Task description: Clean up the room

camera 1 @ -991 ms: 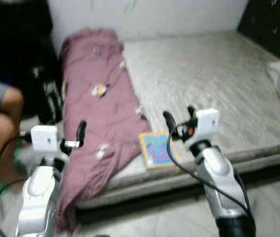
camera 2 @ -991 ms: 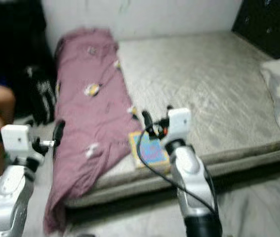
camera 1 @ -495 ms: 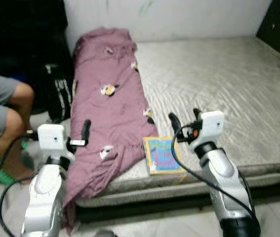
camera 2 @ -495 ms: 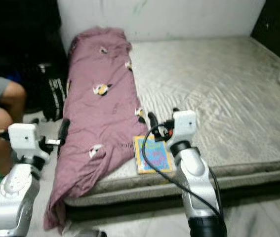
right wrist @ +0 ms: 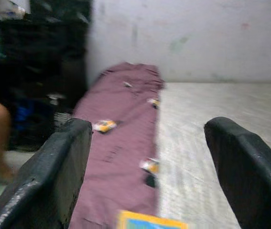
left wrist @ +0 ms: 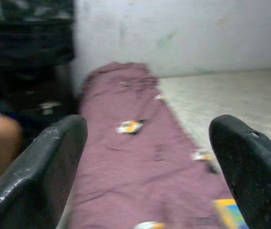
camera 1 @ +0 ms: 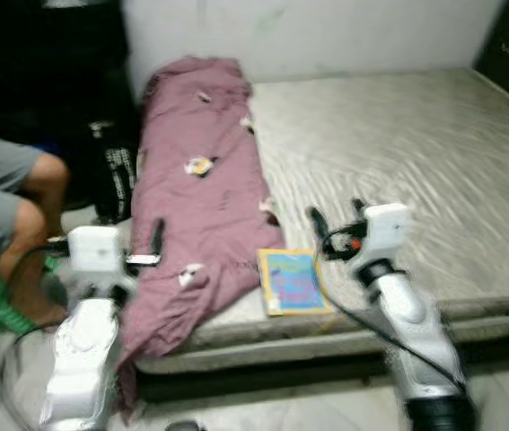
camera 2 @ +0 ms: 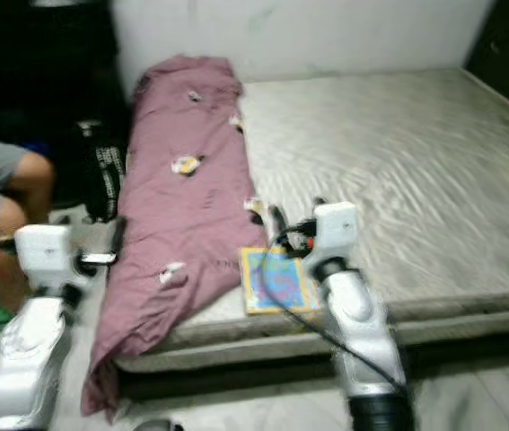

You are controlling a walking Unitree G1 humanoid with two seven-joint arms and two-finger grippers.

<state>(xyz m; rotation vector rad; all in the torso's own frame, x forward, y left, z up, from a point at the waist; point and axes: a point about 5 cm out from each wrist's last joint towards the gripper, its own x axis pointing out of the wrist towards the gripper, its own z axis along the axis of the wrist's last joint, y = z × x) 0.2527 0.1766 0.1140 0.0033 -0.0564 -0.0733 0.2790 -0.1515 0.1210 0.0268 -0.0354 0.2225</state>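
Book (camera 1: 293,280) beside blanket (camera 1: 196,206) on mattress (camera 1: 416,153)

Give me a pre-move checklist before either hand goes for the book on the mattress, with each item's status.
1. Book lies flat near the mattress front edge, uncovered: ok.
2. Right hand open, nothing between its fingers: ok.
3. Left hand open, nothing held: ok.
4. Right hand lined up with the book: not ok; it hangs beyond and to the right of the book, not over it.
5. Purple blanket apart from the book: cannot tell; its edge lies right beside the book's left side and the frames are blurred.
6. Person seated at the robot's left, apart from the left arm: cannot tell how close.
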